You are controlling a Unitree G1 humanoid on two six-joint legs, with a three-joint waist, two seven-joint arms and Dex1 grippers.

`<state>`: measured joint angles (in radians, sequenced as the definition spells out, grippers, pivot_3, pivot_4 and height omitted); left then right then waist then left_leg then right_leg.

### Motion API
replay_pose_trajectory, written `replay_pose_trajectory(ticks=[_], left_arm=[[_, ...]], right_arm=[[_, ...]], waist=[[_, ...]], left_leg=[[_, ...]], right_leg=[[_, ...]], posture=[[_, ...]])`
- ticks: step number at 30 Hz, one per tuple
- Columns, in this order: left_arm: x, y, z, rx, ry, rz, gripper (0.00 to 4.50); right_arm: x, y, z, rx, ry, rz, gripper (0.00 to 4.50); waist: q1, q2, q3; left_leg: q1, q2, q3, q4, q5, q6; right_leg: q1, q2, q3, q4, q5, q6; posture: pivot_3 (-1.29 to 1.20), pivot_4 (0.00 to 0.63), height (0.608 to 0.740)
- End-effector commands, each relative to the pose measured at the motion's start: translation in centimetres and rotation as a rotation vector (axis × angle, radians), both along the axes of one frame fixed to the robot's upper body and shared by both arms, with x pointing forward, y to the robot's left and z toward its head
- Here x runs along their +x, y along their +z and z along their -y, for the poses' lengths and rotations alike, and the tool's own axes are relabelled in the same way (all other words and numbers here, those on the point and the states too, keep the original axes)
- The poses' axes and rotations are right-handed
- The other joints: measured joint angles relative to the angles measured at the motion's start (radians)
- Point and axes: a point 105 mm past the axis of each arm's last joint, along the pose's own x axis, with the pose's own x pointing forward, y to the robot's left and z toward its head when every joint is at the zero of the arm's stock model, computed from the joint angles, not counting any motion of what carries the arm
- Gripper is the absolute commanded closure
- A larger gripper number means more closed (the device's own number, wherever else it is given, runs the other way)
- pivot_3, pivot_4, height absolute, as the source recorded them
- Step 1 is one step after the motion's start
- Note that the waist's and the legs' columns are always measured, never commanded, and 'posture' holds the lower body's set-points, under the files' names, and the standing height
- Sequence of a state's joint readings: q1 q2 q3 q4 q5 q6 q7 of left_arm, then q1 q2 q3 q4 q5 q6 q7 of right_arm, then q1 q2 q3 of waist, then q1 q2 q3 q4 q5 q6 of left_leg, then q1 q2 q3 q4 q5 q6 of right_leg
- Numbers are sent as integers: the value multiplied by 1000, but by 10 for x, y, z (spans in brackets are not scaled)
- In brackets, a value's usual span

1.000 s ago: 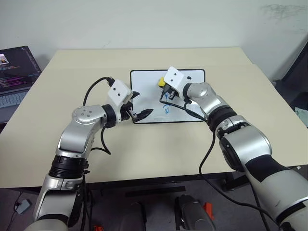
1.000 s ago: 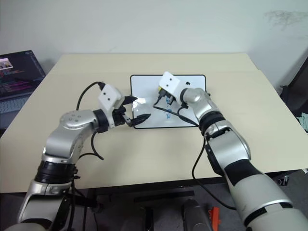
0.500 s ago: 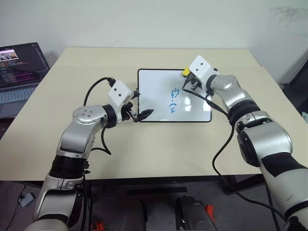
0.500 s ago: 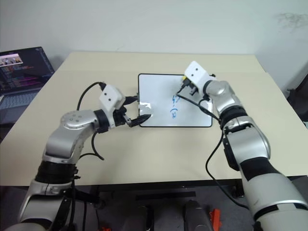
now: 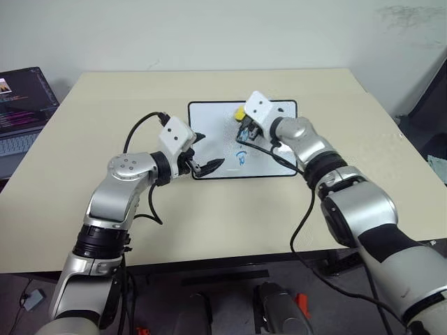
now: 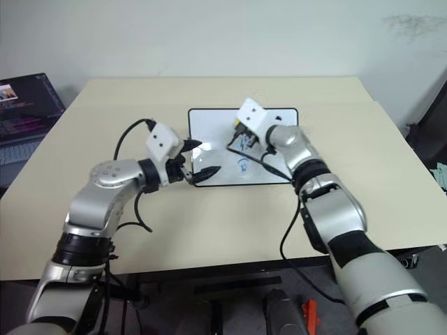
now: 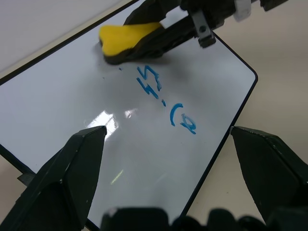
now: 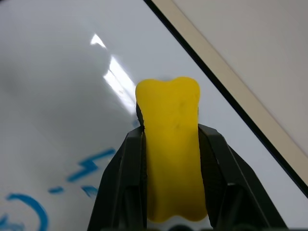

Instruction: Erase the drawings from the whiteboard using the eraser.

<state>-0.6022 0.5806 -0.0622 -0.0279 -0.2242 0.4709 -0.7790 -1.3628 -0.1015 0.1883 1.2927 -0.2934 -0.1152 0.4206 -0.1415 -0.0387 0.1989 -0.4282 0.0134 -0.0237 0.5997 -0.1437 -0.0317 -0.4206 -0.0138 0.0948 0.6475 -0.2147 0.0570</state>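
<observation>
Right gripper, jaws clenched on eraser, back over drawings; left gripper jaws spread, unmoved.

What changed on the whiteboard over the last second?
The right tool, shut on the eraser, swung out to the board's top edge and came back over the middle, beside the drawings. Blue strokes remain on the whiteboard. The left tool stayed open at the board's left edge.
</observation>
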Motion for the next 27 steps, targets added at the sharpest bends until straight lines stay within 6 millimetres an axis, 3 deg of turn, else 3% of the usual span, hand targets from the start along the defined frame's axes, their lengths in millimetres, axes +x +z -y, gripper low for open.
replay_pose_trajectory(ticks=[1, 7, 14, 21, 24, 27], left_arm=[[-1, 13, 4, -4, -19, 53, 0], [-3, 13, -1, -3, -7, 52, 0], [-2, 12, 1, -5, -11, 51, 0], [0, 13, 4, -6, -22, 52, 0], [0, 13, 4, -7, -23, 52, 0], [1, 13, 4, -7, -24, 51, 0]], right_arm=[[-1, 26, -14, 5, 16, 71, 3416], [3, 28, -2, 0, -19, 79, 3417], [13, 37, 39, -19, -113, 100, 3420], [16, 26, 70, -79, -156, 84, 3426], [16, 22, 73, -92, -152, 76, 3428], [13, 19, 60, -94, -110, 72, 3429]], waist=[[3, 0, 0], [10, 0, 0], [27, 0, 0], [31, 0, 0], [31, 0, 0], [31, 0, 0]], left_leg=[[-1, 0, 0, 0, 0, 0], [-3, -1, -1, -3, 0, 0], [-3, -1, -1, -4, 0, 0], [-3, -1, -1, -4, 0, 0], [-3, -1, 0, -4, 0, 0], [-3, -1, 0, -4, 0, 0]], right_leg=[[0, 0, 0, 0, 0, 0], [-2, -1, -2, -3, -1, 1], [-3, -1, -2, -3, -1, 1], [-2, -1, -2, -3, -1, 1], [-2, -1, -2, -3, -1, 1], [-2, -1, -1, -2, -1, 1]], posture=[[0, 150, 740], [0, 150, 740], [0, 150, 740], [0, 150, 740], [0, 150, 740], [0, 150, 740]])
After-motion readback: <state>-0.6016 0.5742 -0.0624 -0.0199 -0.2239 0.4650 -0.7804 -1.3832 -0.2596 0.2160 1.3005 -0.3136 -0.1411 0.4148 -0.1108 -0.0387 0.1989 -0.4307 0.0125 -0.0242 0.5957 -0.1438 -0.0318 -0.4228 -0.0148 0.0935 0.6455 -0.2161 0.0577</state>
